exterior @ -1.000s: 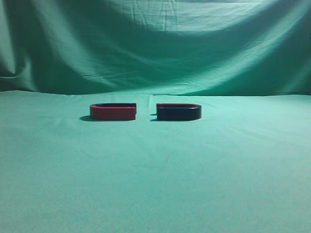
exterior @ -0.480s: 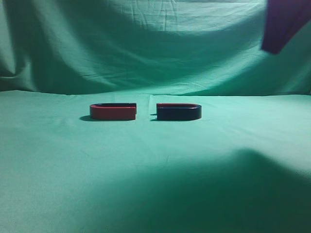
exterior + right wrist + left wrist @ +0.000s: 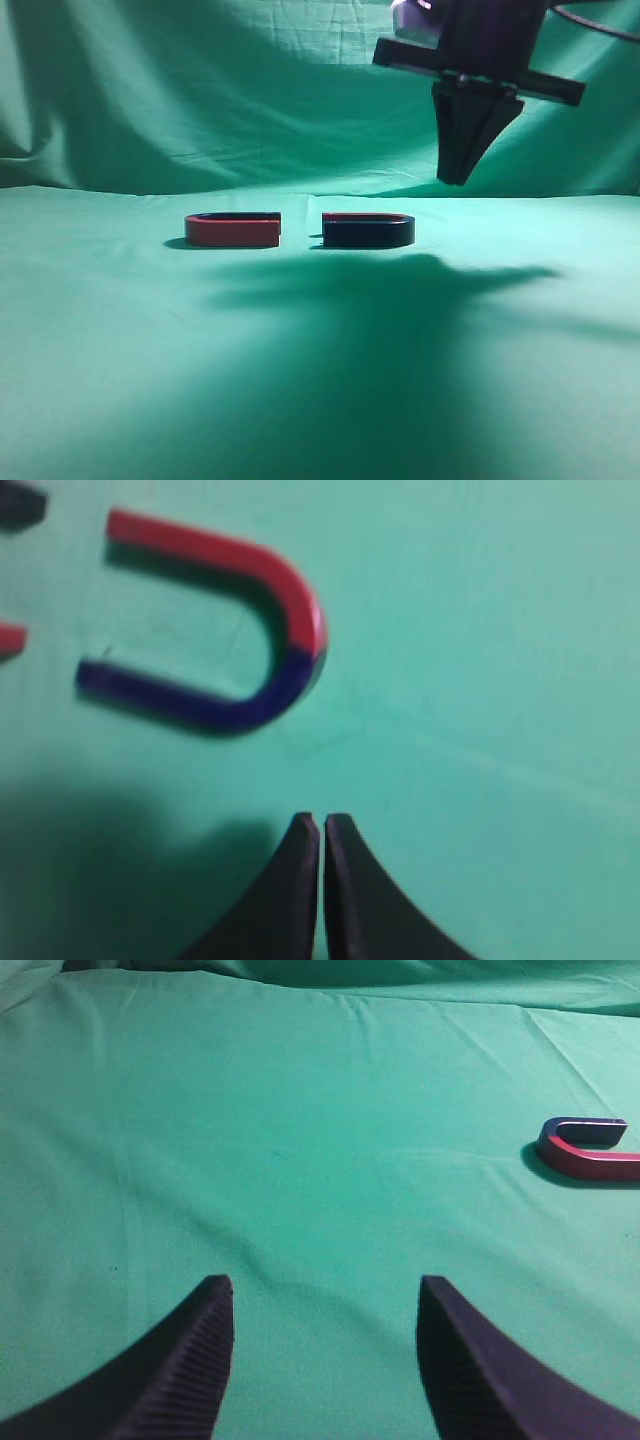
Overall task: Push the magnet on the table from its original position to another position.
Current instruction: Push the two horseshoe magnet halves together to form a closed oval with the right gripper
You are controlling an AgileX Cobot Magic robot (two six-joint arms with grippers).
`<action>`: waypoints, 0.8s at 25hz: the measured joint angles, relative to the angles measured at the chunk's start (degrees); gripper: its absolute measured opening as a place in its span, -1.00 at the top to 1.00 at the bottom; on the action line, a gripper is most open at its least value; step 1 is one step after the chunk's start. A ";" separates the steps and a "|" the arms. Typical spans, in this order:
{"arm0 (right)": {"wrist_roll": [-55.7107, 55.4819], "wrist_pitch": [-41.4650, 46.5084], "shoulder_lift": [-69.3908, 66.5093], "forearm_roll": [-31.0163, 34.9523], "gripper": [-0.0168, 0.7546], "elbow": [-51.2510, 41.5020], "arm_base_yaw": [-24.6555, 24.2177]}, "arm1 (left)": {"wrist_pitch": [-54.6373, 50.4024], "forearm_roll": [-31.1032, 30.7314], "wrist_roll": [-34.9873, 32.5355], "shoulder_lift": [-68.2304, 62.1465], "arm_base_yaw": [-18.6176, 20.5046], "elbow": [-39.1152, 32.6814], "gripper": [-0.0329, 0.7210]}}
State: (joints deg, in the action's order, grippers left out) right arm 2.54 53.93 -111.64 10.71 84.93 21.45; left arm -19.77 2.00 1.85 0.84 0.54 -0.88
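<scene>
The magnet (image 3: 368, 231) lies flat on the table (image 3: 320, 380), a little right of the middle and toward the far side, just in front of the hanging green backdrop (image 3: 250, 90). In the exterior view it shows a dark navy-black outer side with a thin red rim along the top; its long axis runs left to right, the rounded bend at the right end and the two open ends facing left. The right wrist view looks down on it (image 3: 215, 630) and shows the U shape plainly: one leg red, the other blue, joined at the curve on the right, the mouth opening to the left. To its left, near but apart, lies a second U-shaped magnet with a red outer side (image 3: 232, 230), its open ends facing right, so the two mouths face each other across a small gap. The right gripper (image 3: 455, 178) hangs in the air above and to the right of the magnet, pointing down, its fingers pressed together with nothing between them; it touches neither the magnet nor the cloth. The left gripper (image 3: 325, 1360) hovers over bare cloth with its fingers spread wide and empty, well apart from the red-sided magnet at the right edge of its view.
</scene>
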 joint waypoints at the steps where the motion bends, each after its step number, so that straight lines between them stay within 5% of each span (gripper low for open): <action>1: -0.91 0.10 -1.60 -0.77 0.96 1.75 0.00 | 0.00 0.00 0.00 0.00 0.00 0.00 -0.15; 11: -2.25 3.05 -13.43 -2.01 0.96 14.22 0.00 | 0.00 0.00 0.00 0.00 0.00 0.00 -0.15; 20: -2.48 4.01 -15.45 0.72 0.96 15.96 0.00 | 0.00 0.00 0.00 0.00 0.00 0.00 -0.15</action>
State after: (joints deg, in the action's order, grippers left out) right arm 0.06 57.94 -127.08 11.43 100.90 21.45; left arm -19.77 2.00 1.85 0.84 0.54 -0.88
